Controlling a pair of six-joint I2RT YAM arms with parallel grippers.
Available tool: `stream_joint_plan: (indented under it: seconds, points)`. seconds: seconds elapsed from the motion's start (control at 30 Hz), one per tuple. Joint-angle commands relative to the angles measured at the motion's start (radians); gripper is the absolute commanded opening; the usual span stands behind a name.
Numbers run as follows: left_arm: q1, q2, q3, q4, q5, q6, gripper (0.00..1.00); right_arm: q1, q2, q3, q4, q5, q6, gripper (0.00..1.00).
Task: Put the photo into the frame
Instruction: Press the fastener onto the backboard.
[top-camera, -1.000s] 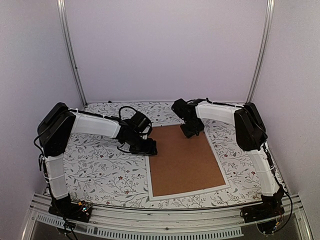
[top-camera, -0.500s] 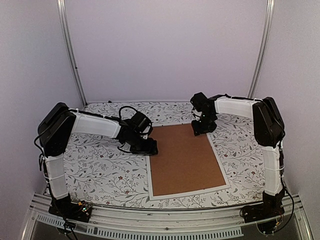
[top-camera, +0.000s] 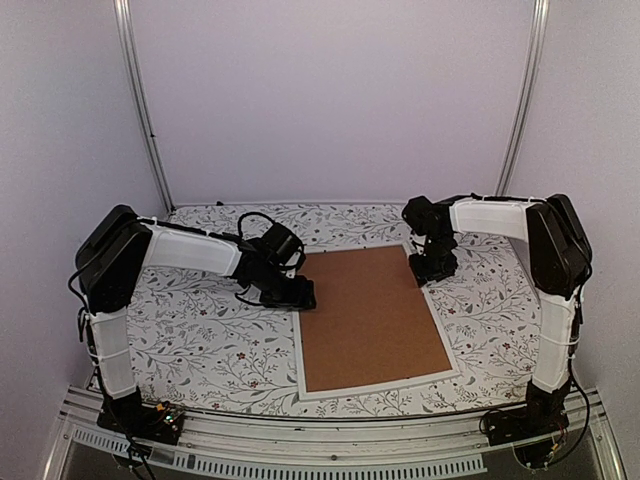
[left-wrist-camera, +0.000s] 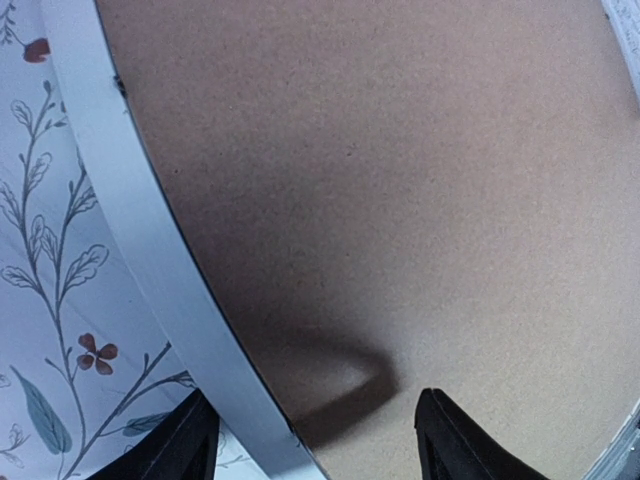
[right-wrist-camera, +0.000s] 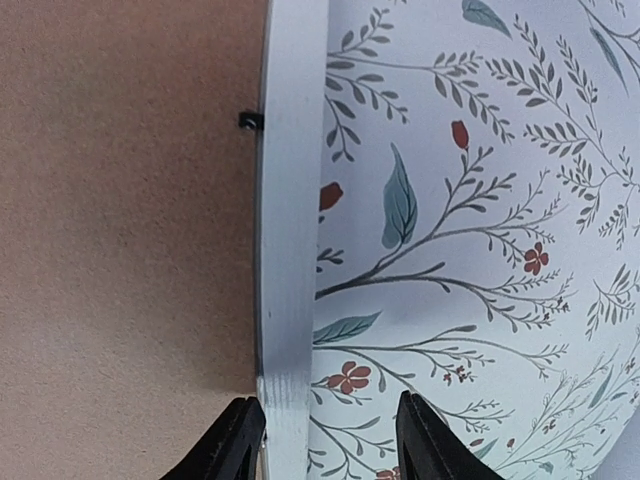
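Frame (top-camera: 298, 350) lay flat on table, brown backing board (top-camera: 370, 315) uppermost. Left gripper (top-camera: 304, 295) fingers spread, straddling far-left rim. Right gripper (top-camera: 437, 272) fingers spread, straddling far-right corner.

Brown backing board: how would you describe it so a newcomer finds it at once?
Start at the floral-patterned tabletop. Right of its centre lies a large rectangular frame with a thin white rim; the flat brown fibreboard panel fills it. It is the only plain, unpatterned brown surface there.
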Motion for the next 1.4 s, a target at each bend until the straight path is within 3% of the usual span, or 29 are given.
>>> stream_joint_plan:
  seconds: [0.0, 0.57, 1.37]
  points:
    - [0.000, 0.026, 0.021, 0.022, 0.029, 0.010, 0.69, 0.002, -0.049, -0.034, -0.030, 0.051, 0.029, 0.50]
    - [0.002, 0.037, 0.022, 0.021, 0.030, 0.014, 0.70, 0.002, -0.082, -0.116, -0.017, 0.023, 0.049, 0.50]
    - [0.000, 0.053, 0.004, 0.045, 0.053, 0.009, 0.69, 0.104, 0.052, -0.018, -0.051, 0.017, 0.092, 0.49]
